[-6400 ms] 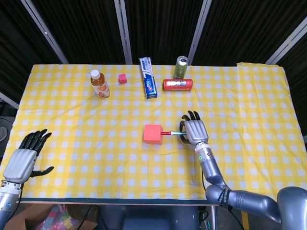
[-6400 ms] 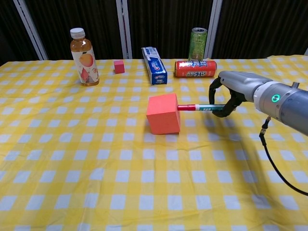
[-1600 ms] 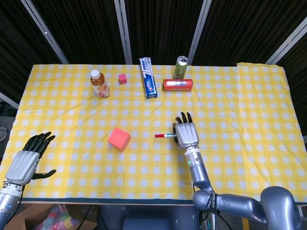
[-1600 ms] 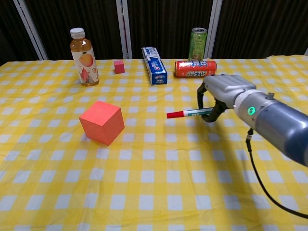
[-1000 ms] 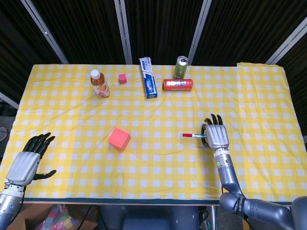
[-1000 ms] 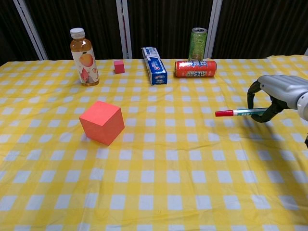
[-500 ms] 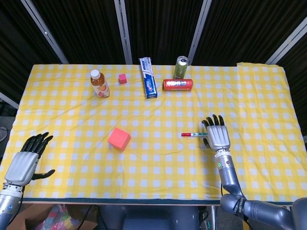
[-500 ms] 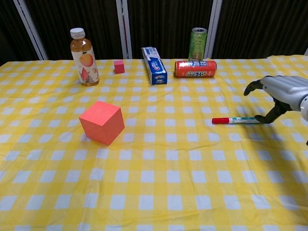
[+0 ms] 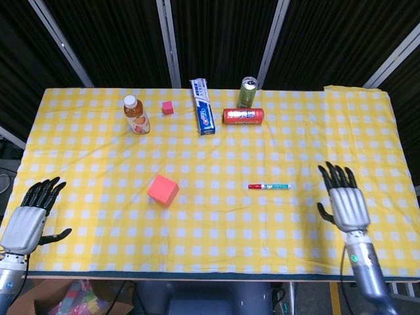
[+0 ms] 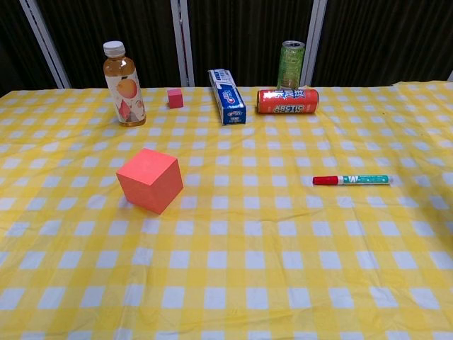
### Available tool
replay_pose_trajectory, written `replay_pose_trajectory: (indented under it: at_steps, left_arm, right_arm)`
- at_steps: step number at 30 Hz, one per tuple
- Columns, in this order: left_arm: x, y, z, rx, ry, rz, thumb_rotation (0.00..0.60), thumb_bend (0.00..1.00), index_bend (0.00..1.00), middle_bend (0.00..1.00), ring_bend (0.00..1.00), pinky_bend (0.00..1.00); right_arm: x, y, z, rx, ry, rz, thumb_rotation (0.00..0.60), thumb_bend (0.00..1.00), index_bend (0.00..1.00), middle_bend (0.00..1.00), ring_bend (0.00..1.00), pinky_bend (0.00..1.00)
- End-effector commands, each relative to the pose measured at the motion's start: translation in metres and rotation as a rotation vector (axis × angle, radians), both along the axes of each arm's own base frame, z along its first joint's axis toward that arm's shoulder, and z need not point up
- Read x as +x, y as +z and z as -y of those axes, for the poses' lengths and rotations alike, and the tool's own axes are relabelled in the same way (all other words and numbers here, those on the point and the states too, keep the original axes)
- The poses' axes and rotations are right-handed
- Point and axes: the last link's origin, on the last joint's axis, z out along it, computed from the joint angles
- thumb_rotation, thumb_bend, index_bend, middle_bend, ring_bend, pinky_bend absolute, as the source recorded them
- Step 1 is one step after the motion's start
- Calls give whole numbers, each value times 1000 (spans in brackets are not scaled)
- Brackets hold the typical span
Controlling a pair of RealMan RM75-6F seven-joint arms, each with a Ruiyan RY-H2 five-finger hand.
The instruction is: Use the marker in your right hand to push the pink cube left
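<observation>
Marker [image 9: 268, 186] lying flat on the yellow checked tablecloth [image 9: 367, 125], red cap pointing toward the large pink cube [image 9: 163, 190], which sits well apart to its left, turned corner-on. Right hand [image 9: 342, 200] hangs near the table's front right edge, fingers spread and holding nothing, clear of the marker. Left hand [image 9: 27, 218] rests off the front left corner, likewise spread and empty. Neither hand appears in the chest view. Judging by the cube's place left of centre and the marker set down, the push looks complete. Along the far edge stand a tea bottle [image 9: 136, 115], small pink cube [image 9: 168, 107], toothpaste box [image 9: 203, 107], upright green can [image 9: 247, 91] and a red can [image 9: 243, 115] on its side, none near the working area.
</observation>
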Motion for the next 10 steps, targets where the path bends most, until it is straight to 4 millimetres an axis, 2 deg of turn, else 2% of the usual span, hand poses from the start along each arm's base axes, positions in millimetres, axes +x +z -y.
replay_pose_trajectory:
  at_steps: [1,3,7,10]
  left_arm:
    - [0,0,0,21,-7,-16,600,0,0,0,0,1]
    - [0,0,-1,38,-12,-21,600,0,0,0,0,0]
    - [0,-1,-2,68,-16,-20,600,0,0,0,0,0]
    - [-1,-2,-3,78,-16,-17,600,0,0,0,0,0]
  right_arm:
    - [-34,30,-63,-26,-12,8,600,363,0,0,0,0]
    - [-45,37,-79,-63,6,-5,600,354,0,0,0,0]
    - [-52,46,-97,-149,59,27,600,351,0,0,0,0]
    - [-55,45,-99,-162,88,34,600,350,0,0,0,0]
